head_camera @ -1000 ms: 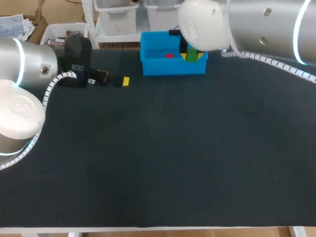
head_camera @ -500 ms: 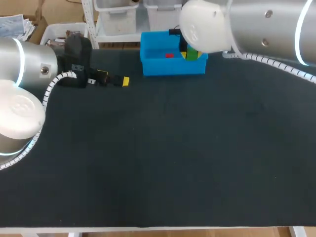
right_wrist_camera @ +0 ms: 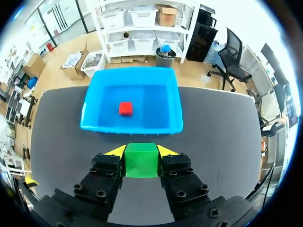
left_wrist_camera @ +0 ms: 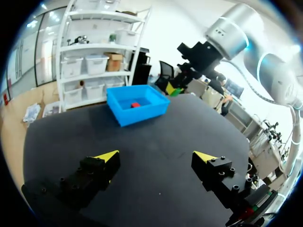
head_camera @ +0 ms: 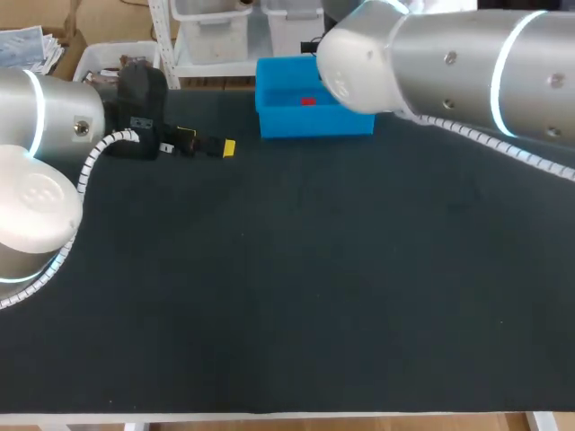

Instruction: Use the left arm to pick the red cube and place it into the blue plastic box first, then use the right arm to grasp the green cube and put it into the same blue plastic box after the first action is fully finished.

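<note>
Green cube (right_wrist_camera: 141, 160) pinched in right pincer (right_wrist_camera: 142, 152), blue box (right_wrist_camera: 130, 126) just ahead (red cube (right_wrist_camera: 125, 109) inside); likely next: advance, release.

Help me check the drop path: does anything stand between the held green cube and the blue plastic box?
Nothing visible does. The right end effector holds the green cube with the blue plastic box directly ahead; only the red cube lies inside, off to one side.
</note>
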Robot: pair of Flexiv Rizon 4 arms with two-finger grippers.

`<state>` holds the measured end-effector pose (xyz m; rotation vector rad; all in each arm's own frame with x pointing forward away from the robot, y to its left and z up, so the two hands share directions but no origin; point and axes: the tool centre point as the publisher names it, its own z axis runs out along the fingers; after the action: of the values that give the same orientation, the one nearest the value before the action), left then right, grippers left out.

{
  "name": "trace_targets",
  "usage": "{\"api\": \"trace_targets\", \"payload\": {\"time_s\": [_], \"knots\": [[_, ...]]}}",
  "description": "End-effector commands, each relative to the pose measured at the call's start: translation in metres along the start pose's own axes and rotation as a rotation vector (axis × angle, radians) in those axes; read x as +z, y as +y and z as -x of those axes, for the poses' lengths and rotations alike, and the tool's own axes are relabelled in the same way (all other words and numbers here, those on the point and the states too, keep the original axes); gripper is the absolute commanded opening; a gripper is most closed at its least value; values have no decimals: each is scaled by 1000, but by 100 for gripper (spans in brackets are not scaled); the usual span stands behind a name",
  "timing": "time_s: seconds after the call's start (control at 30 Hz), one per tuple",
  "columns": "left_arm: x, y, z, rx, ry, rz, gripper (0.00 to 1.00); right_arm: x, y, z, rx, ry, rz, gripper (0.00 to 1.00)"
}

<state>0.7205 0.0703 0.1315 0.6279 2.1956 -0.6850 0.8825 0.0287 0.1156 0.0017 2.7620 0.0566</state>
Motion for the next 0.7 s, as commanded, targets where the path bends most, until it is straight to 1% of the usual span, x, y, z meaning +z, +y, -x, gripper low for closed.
{"api": "trace_targets", "payload": {"time_s": [0.03, 0.2, 0.37, 0.7], "knots": [[0, 2, -2, 2, -9, -9, 100, 20, 2, 26, 13, 14, -6, 0], [0, 2, -2, 2, -9, -9, 100, 32, 1, 41, 31, 1, 21, 0], [0, 2, -2, 2, -9, -9, 100, 49, 1, 55, 42, -6, 25, 0], [0, 2, -2, 2, -9, -9, 100, 78, -1, 74, 78, 14, 31, 0]]}}
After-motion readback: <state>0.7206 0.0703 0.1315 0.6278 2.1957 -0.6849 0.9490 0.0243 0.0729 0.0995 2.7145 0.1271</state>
